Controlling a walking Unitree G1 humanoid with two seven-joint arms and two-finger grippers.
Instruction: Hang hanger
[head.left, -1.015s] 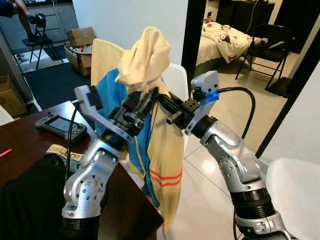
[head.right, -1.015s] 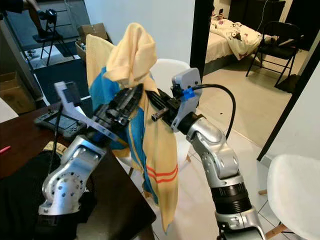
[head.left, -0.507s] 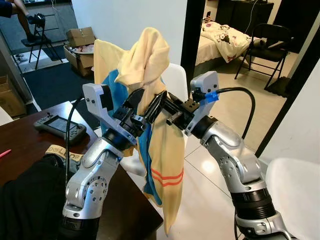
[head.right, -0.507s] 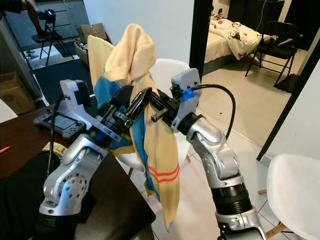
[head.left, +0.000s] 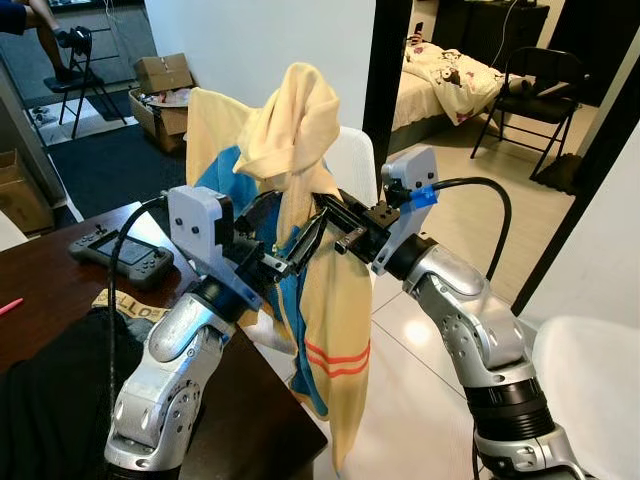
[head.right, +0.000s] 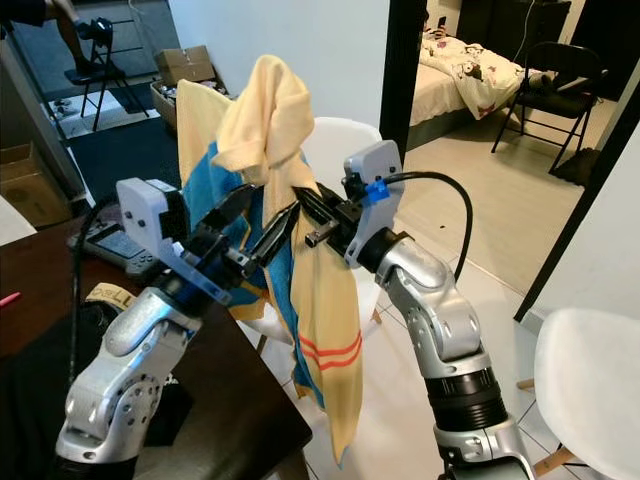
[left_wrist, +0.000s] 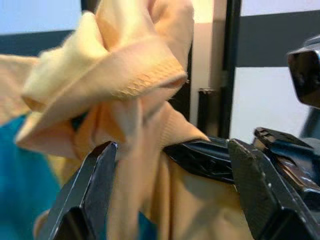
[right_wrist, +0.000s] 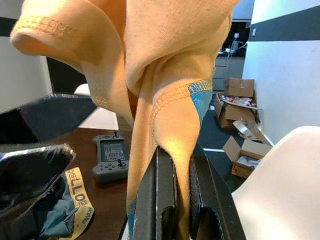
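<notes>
Yellow garment (head.left: 300, 130) pinched in right gripper (right_wrist: 175, 200) jaws; left gripper (left_wrist: 170, 165) jaws spread.

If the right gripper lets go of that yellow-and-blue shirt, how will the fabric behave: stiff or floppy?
Probably floppy: the shirt hangs in loose folds below the right gripper, which is shut on a pinch of it. Its top bunches limply, so it looks light and thin. With the left gripper open around the cloth, it would likely slump or slide down.
</notes>
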